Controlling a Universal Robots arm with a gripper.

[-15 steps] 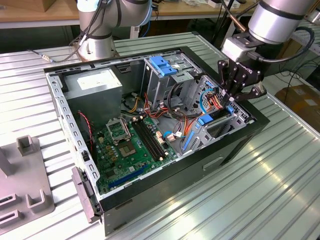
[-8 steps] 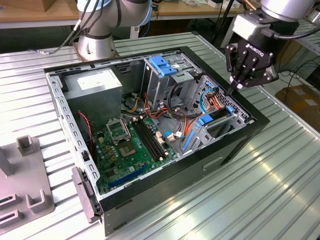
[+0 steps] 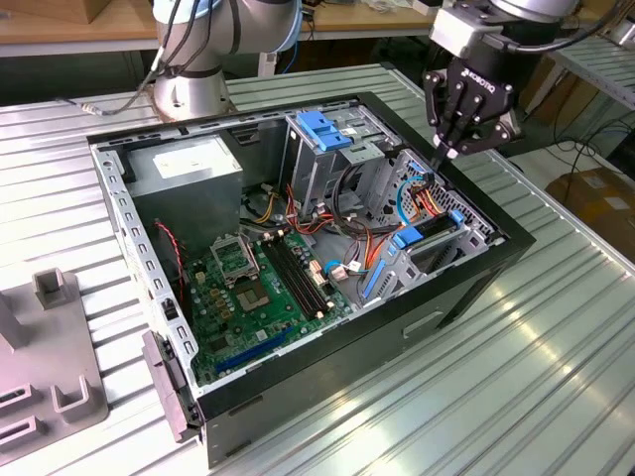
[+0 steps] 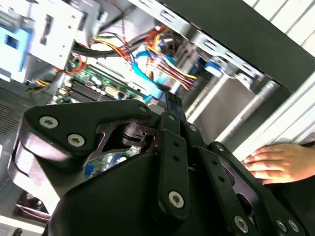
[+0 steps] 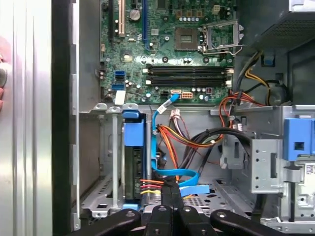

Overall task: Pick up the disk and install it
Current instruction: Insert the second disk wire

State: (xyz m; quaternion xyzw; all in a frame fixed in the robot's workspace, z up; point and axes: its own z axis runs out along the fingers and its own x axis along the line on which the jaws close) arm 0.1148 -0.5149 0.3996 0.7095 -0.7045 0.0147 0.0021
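So the disk (image 5: 133, 164) looks like it's already in the computer case (image 3: 476, 288). In the first wrist view it sits on edge in the drive slot by the case's front wall, with a blue tab at each end, and in the exterior view you can see the same blue ends (image 3: 429, 236) in the corner nearest the arm. My read is that the pick-up is done and we're at the tail end of the install. I can't tell whether the disk is pushed fully home or clicked in, since the slot walls hide its lower edge. The claw (image 3: 451, 151) is empty, with its fingers pressed flat together into one narrow tip and nothing pinched between them. That shows in both wrist views (image 4: 172, 101) (image 5: 170, 196). It hangs just above the bundle of cables (image 5: 184, 142) next to the slot, close beside the disk rather than over it. I can't make out whether the tip is touching the wires or just hovering over them. If the disk needs more seating, I'd say that means pressing squarely on a blue tab and staying off the flat blue cable (image 5: 184, 174) and the red and yellow wires packed in right beside it, since they'd snag easily. There's also a person's hand (image 4: 280, 164) resting on the ribbed metal desk (image 3: 516, 397) just outside the case wall, so that side is tight.
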